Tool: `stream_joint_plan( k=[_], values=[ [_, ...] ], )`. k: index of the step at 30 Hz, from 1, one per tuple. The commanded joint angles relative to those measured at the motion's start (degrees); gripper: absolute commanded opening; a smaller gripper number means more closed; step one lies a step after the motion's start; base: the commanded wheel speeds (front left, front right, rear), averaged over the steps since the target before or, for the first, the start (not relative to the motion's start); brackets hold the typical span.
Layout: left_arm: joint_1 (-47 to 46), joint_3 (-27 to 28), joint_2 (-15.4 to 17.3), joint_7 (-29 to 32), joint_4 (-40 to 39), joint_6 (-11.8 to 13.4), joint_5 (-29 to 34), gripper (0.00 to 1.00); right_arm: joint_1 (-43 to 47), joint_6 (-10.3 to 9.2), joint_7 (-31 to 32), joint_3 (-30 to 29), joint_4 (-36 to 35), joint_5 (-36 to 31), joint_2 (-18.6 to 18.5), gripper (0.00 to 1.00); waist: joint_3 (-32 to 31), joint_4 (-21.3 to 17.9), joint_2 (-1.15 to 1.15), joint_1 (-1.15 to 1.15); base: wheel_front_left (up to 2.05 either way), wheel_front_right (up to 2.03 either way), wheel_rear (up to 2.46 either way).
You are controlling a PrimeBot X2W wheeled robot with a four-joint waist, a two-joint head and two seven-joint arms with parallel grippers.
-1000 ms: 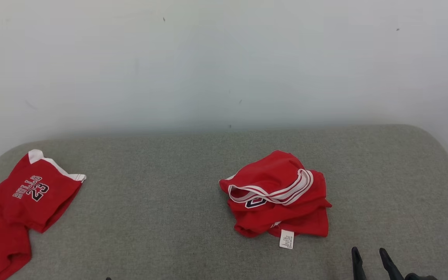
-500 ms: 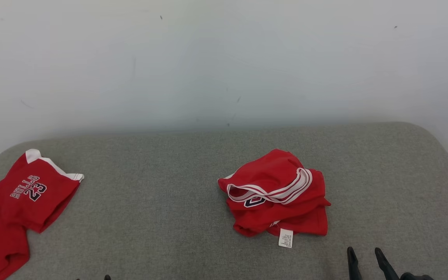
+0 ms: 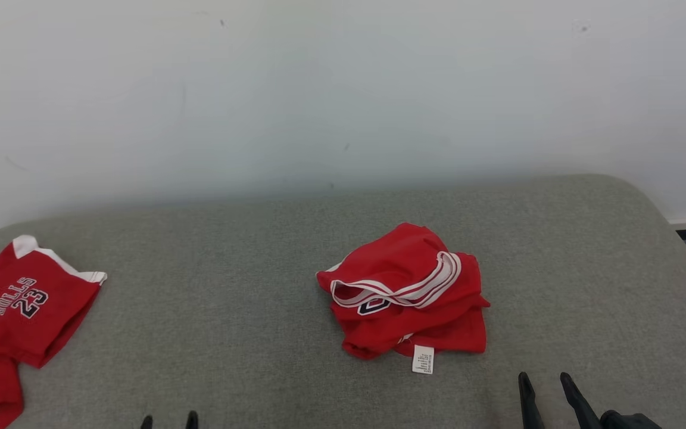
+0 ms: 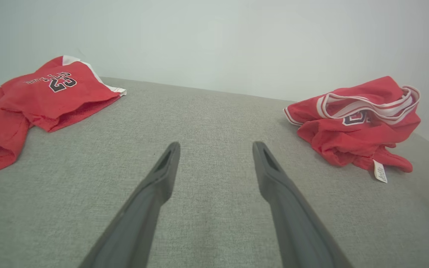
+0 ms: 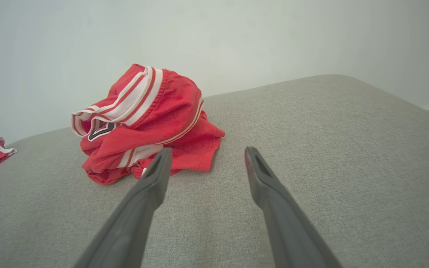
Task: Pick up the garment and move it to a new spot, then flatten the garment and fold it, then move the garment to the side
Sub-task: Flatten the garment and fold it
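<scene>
Looking down from the head, you are seeing both grippers at the bottom edge. Your left gripper (image 3: 169,420) is just peeking up at the lower left. In its wrist view its two dark fingers are standing wide apart, with nothing between them. Your right gripper (image 3: 544,381) is showing at the lower right, fingers spread too and holding nothing.

Past the right gripper and a bit to its left, a small white label (image 3: 423,359) is lying on the grey cushion (image 3: 230,280). It is sticking out from the crumpled red garment (image 3: 405,298), which is sitting in a heap near the middle of the cushion. A striped white band is curling across its top.

Well apart, at the cushion's left end, a second red jersey (image 3: 21,304) reading "BULLS 23" is lying flatter. A white wall (image 3: 343,89) is standing behind everything.
</scene>
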Motion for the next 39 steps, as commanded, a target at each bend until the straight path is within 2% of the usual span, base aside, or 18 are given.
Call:
stream_joint_plan(
  k=[1, 4, 8, 14, 23, 29, 37, 39],
  values=[
    [-1.97, -1.33, -0.17, -0.24, 1.10, -0.06, -0.59, 1.00, -0.73, 0.19, -0.13, 0.27, -0.14, -0.14, 0.05, 1.00, 0.88, -2.46, 0.00, 0.00, 0.00, 0.00, 0.00],
    [-3.89, -3.65, 0.07, -0.24, 2.92, -0.05, -1.19, 1.00, -0.88, 0.19, -0.08, 0.44, -0.22, -0.17, 0.06, 1.00, 1.47, -4.47, 0.00, 0.00, 0.00, 0.00, 0.00],
    [-9.28, -9.24, 0.25, -0.03, 6.28, 0.00, -1.23, 1.00, -1.54, 0.19, -0.04, 0.47, -0.33, -0.15, 0.03, 1.00, 2.96, -9.12, 0.00, 0.00, 0.00, 0.00, 0.00],
    [-20.72, -16.68, 0.82, 4.09, 10.66, 0.01, -3.81, 1.00, -2.51, 0.20, -0.33, 0.85, -0.18, -0.04, -0.08, 1.00, 5.45, -16.51, 0.00, 0.00, 0.00, 0.00, 0.00],
    [-31.42, -20.83, 1.77, 7.49, 14.09, 0.01, -7.58, 1.00, -3.60, 0.20, -1.17, 1.57, 0.69, 0.70, 0.01, 1.00, 8.34, -25.08, 0.00, 0.00, 0.00, 0.00, 0.00],
    [-34.88, -21.33, 1.44, 9.27, 17.41, 0.32, -8.37, 1.00, -3.54, 0.20, -2.33, 0.52, 0.97, 1.10, 0.10, 1.00, 9.77, -26.09, 0.00, 0.00, 0.00, 0.00, 0.00],
    [-37.07, -20.65, 1.11, 10.08, 22.39, 3.11, -8.51, 1.00, -3.76, 0.20, -3.03, 0.85, 1.61, 1.42, 0.15, 1.00, 9.80, -26.15, 0.00, 0.00, 0.00, 0.00, 0.00],
    [-37.49, -21.37, 0.96, 10.18, 23.02, 3.07, -7.98, 1.00, -4.10, 0.20, -3.05, 1.20, 1.91, 1.38, 0.14, 1.00, 9.62, -26.04, 0.00, 0.00, 0.00, 0.00, 0.00]
  ],
)
